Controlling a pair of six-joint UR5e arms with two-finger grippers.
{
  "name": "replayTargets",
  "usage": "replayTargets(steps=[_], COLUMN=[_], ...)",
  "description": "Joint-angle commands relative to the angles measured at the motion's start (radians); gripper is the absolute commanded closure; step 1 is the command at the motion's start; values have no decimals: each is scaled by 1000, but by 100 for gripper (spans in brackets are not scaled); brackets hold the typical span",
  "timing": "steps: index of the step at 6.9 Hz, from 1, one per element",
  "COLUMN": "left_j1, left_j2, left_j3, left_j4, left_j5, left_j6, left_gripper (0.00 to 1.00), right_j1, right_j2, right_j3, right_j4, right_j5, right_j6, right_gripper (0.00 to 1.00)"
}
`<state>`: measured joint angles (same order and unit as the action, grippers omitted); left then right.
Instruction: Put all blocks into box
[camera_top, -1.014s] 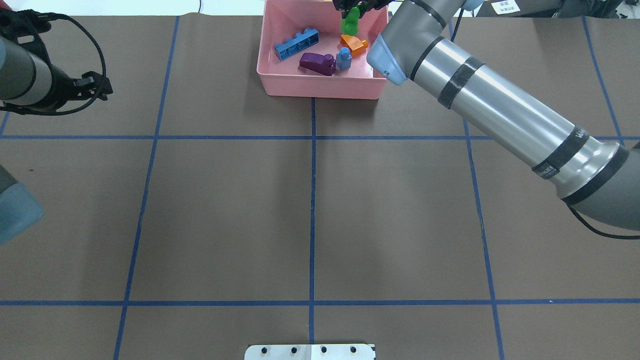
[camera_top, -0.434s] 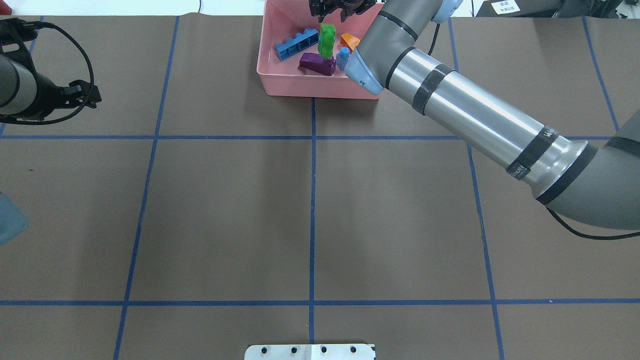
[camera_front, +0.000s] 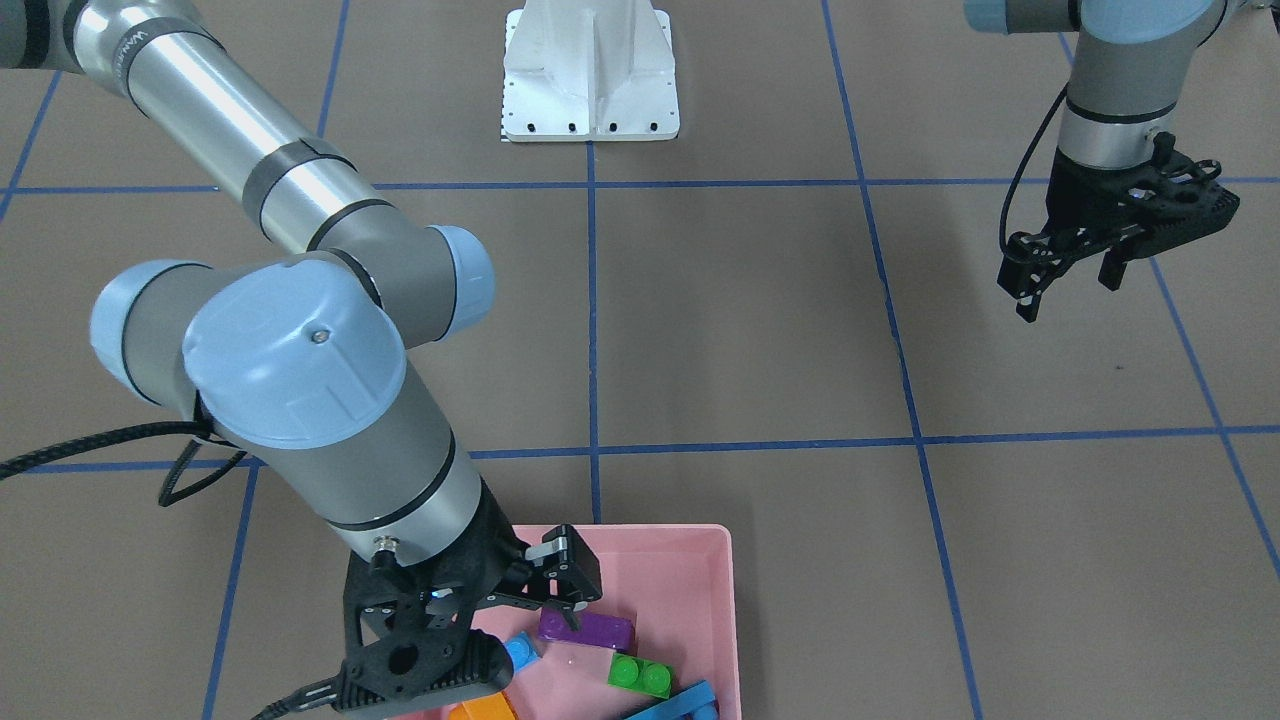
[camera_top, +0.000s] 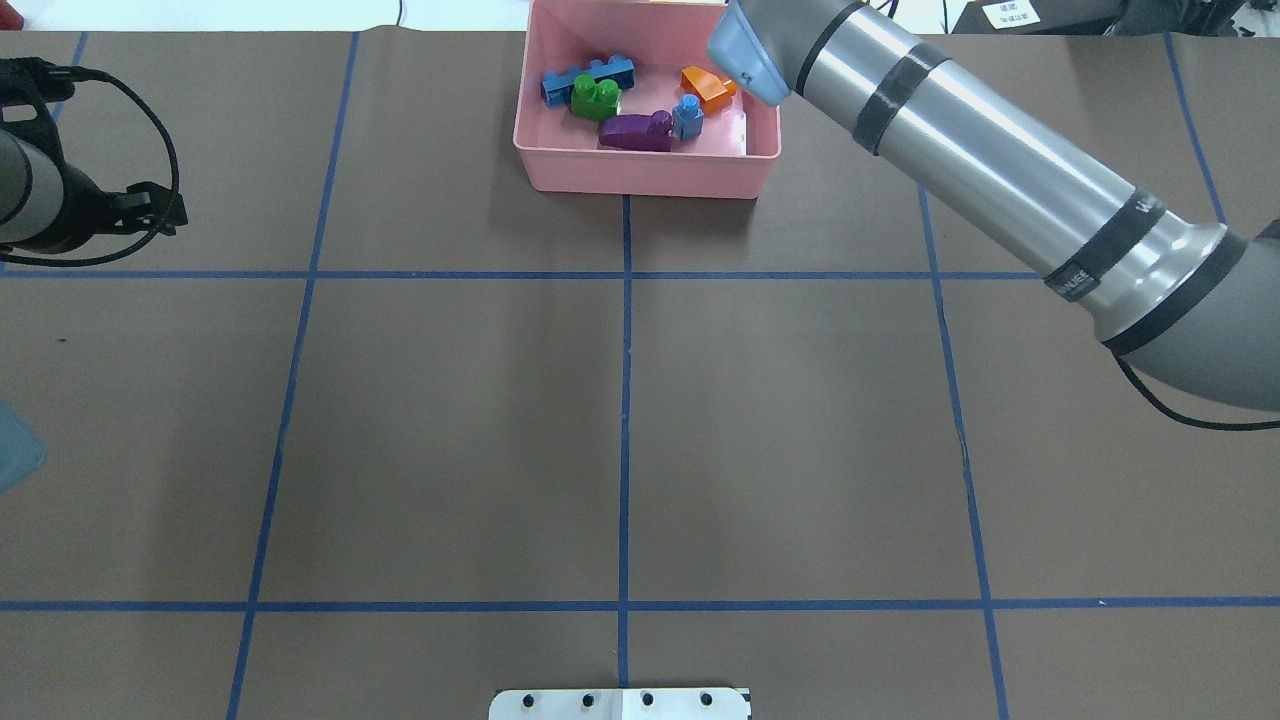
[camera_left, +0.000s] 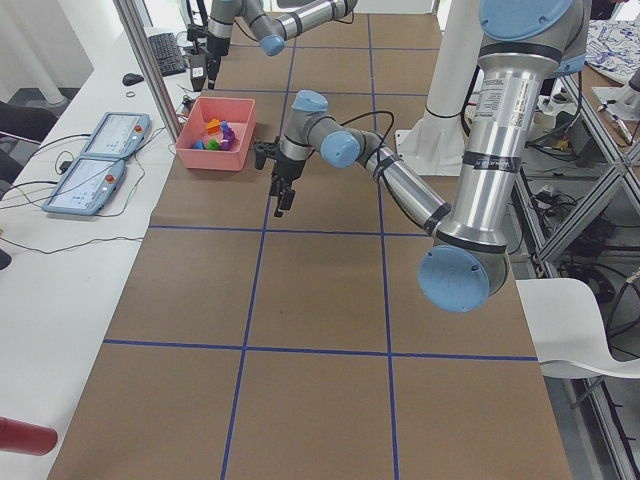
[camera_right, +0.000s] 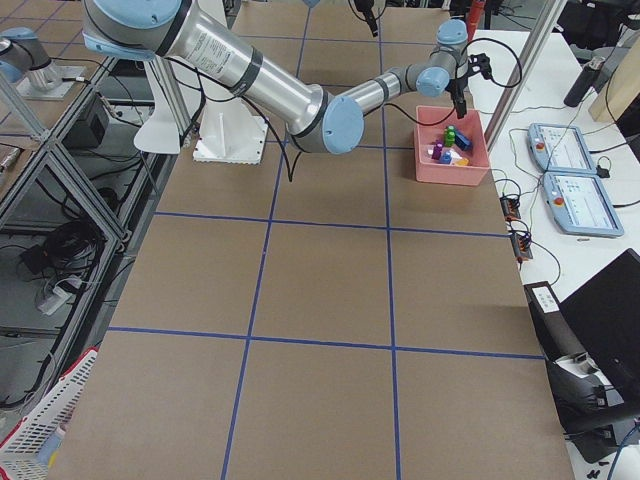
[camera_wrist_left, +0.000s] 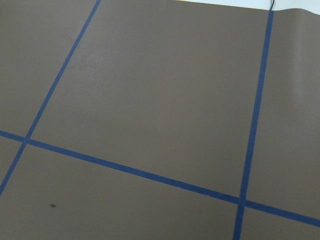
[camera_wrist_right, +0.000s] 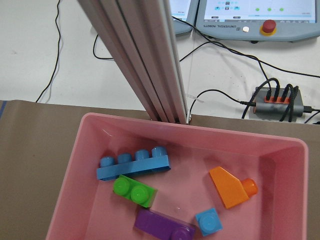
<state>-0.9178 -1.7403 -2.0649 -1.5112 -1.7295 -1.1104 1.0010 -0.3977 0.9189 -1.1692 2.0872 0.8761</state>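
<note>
Box (camera_front: 692, 565) partly hidden behind right gripper (camera_front: 525, 640)

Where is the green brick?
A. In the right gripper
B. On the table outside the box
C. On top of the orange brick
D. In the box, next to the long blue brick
D: the right wrist view shows the green brick lying on the floor of the box, right beside the long blue brick.

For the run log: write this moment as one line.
right gripper open above box | all five blocks inside | left gripper open, empty
</note>
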Motion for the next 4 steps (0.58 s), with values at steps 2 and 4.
replayTargets(steps=[2,4], left_j1=[-23,-85], left_j2=[4,16], left_j3=[-20,-37], left_j4=[0,76], left_j5=[-5,-5], left_j6=[7,172], left_gripper=[0,0], right_j1=[201,272], right_j2=[-218,-481], right_j3=[237,368], right_j4=[-187,-194], right_j5=[230,243], right_j6=[-228,-439], right_gripper=[1,1])
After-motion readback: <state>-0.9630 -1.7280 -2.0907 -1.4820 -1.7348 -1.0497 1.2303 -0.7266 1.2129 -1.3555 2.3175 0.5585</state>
